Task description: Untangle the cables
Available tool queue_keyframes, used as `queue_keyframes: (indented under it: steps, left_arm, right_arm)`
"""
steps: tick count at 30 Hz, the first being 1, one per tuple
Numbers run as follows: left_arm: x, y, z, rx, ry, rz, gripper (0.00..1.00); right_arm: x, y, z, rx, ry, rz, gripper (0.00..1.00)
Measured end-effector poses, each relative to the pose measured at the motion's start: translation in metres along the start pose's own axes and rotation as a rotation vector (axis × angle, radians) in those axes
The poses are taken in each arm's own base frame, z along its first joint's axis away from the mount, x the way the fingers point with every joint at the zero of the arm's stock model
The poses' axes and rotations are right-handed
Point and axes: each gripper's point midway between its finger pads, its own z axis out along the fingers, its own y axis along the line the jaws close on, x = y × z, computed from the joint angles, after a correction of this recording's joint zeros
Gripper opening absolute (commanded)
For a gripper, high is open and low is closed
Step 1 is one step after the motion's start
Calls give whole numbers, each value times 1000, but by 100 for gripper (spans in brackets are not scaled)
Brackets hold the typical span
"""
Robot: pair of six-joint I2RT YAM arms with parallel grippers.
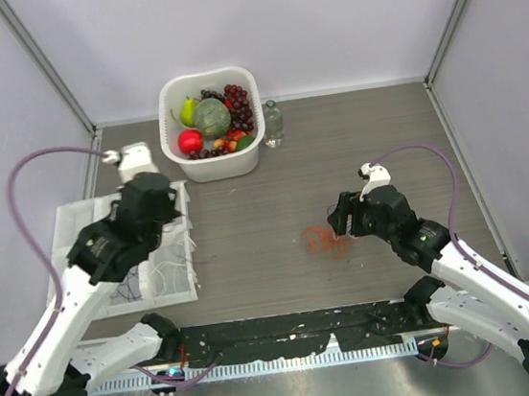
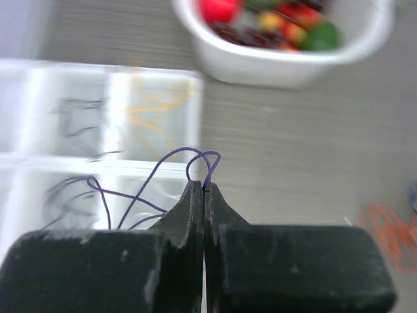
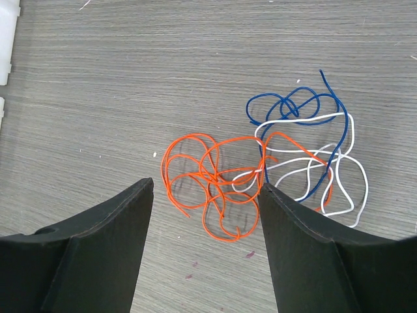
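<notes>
Now left gripper pinches purple cable, seemingly above tray edge; right gripper spread over cables

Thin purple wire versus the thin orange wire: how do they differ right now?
The purple wire is pinched in the shut left gripper, held over the white compartment tray. The orange wire lies ungripped on the grey table, between the fingers of the open right gripper. The purple wire is on its own, while the orange wire crosses a white wire and a blue wire. Both are thin and curled in loops.
</notes>
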Motion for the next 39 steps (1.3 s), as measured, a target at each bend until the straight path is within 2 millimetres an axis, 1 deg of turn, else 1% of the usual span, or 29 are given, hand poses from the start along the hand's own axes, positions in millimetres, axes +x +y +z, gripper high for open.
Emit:
queue_keyframes:
  steps: [2,3,5,6,8,11,12,13,15,16,17,18,20,23,25,29,31,33,35,39]
  left_arm:
    - [-16,53,-5,-166,-48,-53,0]
    - [-20,77,-10,-244,-69,-73,0]
    - [-26,117,-23,-381,-104,-94,0]
    - [-30,133,-31,-442,-122,-99,0]
    - [-40,159,-46,-553,-168,-101,0]
    - [-49,181,-63,-664,-239,-97,0]
    - [-49,187,-64,-700,-259,-95,0]
    - [-43,193,-61,-735,-264,-89,0]
    - [-27,199,-48,-778,-231,-58,0]
    - [7,205,-23,-822,-140,-7,0]
    - [8,205,-22,-824,-134,-4,0]
    - [19,206,-11,-835,-108,2,0]
    - [42,209,2,-850,-62,11,0]
    - [75,212,14,-853,10,7,0]
    - [82,210,18,-837,27,-25,0]
    - [90,199,29,-759,23,-168,0]
    - [97,193,35,-721,36,-242,0]
    - [110,189,42,-704,61,-319,0]
    - [126,190,46,-720,95,-391,0]
    - [143,201,47,-798,135,-501,4]
  right_arm:
    - [0,0,0,-2,1,0,71]
    - [0,1,0,-4,0,0,71]
    - [0,1,0,-5,-1,0,71]
    - [0,1,0,-5,-1,0,71]
    - [0,1,0,-7,-1,0,71]
    - [0,2,0,-9,1,-1,71]
    - [0,2,0,-10,1,-1,71]
    - [1,2,0,-11,1,-1,71]
    - [1,2,0,-12,2,-2,71]
    - [1,2,0,-13,3,-4,71]
    - [1,2,0,-13,3,-3,70]
    - [1,2,0,-15,3,-4,71]
    - [1,2,0,-16,4,-4,70]
    - [1,3,0,-17,3,-4,70]
    - [1,3,0,-20,3,-4,70]
    - [0,4,0,-25,2,-6,70]
    - [0,4,0,-25,2,-6,70]
    - [0,4,0,-25,2,-7,70]
    - [0,4,0,-26,2,-7,70]
    - [1,5,0,-29,4,-7,70]
